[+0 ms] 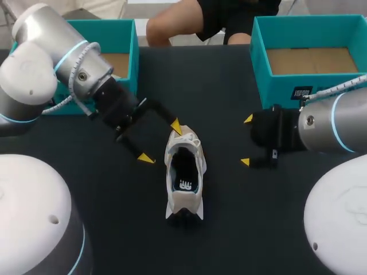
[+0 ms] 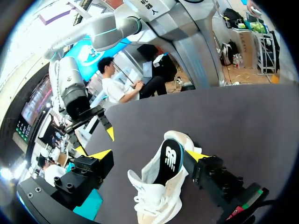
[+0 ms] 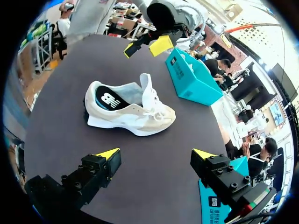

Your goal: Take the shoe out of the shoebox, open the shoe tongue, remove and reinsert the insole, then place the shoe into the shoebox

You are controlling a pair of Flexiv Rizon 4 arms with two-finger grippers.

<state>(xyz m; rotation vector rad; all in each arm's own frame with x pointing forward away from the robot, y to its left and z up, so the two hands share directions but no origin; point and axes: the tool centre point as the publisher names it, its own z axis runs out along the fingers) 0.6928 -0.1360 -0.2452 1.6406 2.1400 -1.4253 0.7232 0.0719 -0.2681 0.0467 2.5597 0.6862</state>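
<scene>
A white and beige sneaker [image 1: 184,172] stands upright mid-table, heel toward the near edge, its dark insole [image 1: 183,184] showing in the opening. My left gripper [image 1: 160,142] is open at the shoe's far left; one yellow tip is close to the toe end, the other is out to the side. In the left wrist view the shoe [image 2: 161,186] lies by one finger of that gripper [image 2: 148,155], not clamped. My right gripper [image 1: 246,140] is open to the right of the shoe, apart from it. In the right wrist view the shoe [image 3: 128,109] lies ahead of that gripper [image 3: 155,154].
Two open teal boxes stand at the back: one at the far left [image 1: 131,34] behind my left arm, one at the far right [image 1: 261,63] with a cardboard floor. The left box [image 3: 191,77] lies beyond the shoe's toe. Black tabletop [image 1: 229,229] surrounds the shoe.
</scene>
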